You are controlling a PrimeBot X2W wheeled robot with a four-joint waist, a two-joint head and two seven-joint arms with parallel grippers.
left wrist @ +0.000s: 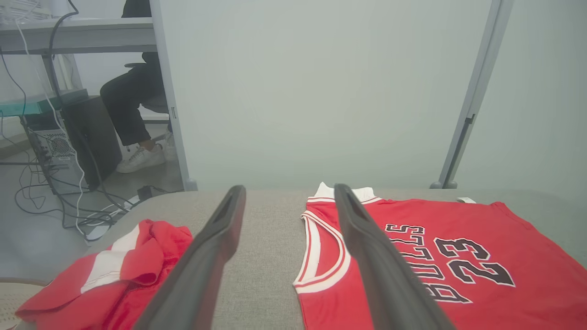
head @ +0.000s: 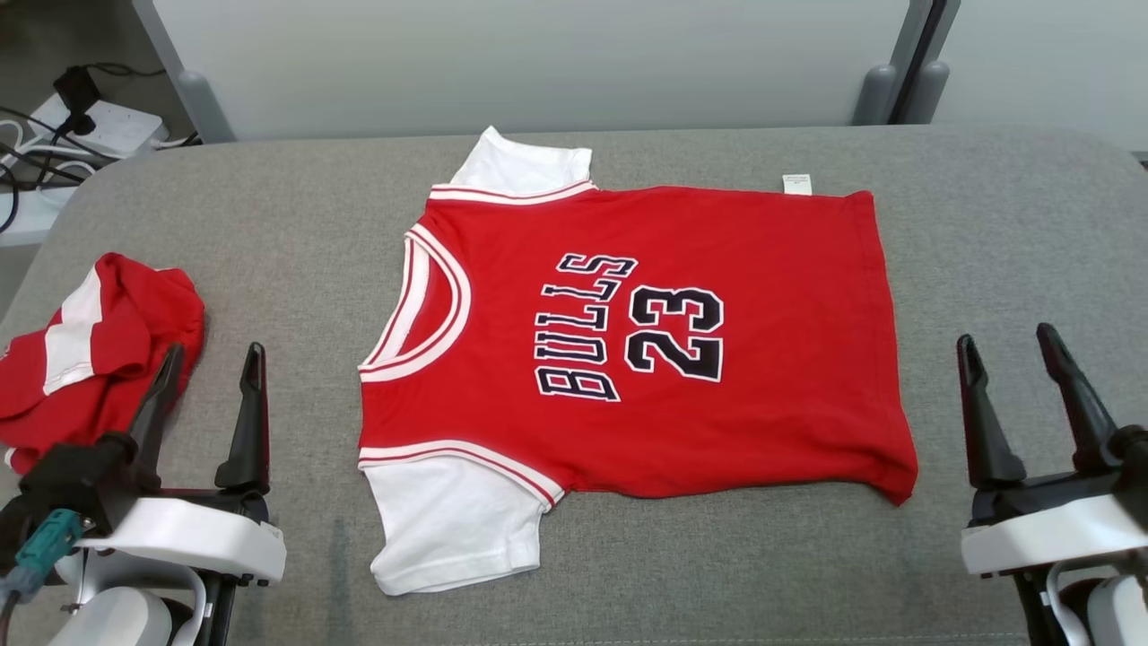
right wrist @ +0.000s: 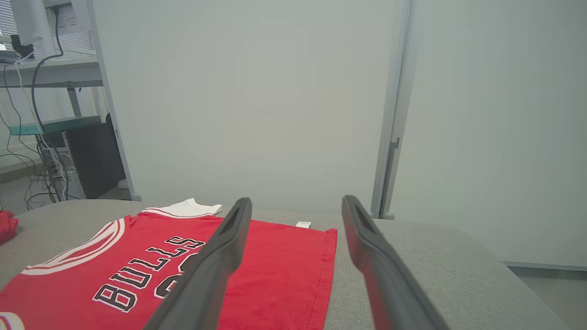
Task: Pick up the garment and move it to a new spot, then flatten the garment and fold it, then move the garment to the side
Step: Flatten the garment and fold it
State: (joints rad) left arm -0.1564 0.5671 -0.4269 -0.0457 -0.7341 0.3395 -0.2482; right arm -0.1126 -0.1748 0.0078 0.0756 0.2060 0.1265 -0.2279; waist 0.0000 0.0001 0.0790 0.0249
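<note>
Left gripper: my left gripper [head: 216, 350] is at the near left edge of the table [head: 987, 224], fingers spread wide with nothing between them.
Right gripper: my right gripper [head: 1004, 336] is at the table's near right edge, fingers also spread wide and empty.
Near sleeve: one white sleeve [head: 448, 520] points toward the table's near edge.
Jersey: the red jersey [head: 762, 269] lies flat in the middle of the table, between my grippers and touching neither. Its neck points to the table's left, its hem to the right, and "BULLS 23" faces up.
Second garment: a crumpled red-and-white garment [head: 99, 350] lies at the table's left end, just beside my left gripper.
Far sleeve: the other sleeve [head: 525, 166] points toward the table's far edge.
Tag: a small white tag [head: 796, 183] pokes out of the jersey on the side toward the table's far edge.
Partition: a pale partition [head: 538, 63] stands behind the table's far edge.
Person: a seated person's leg [left wrist: 124, 105] is beyond the table's far left corner.
</note>
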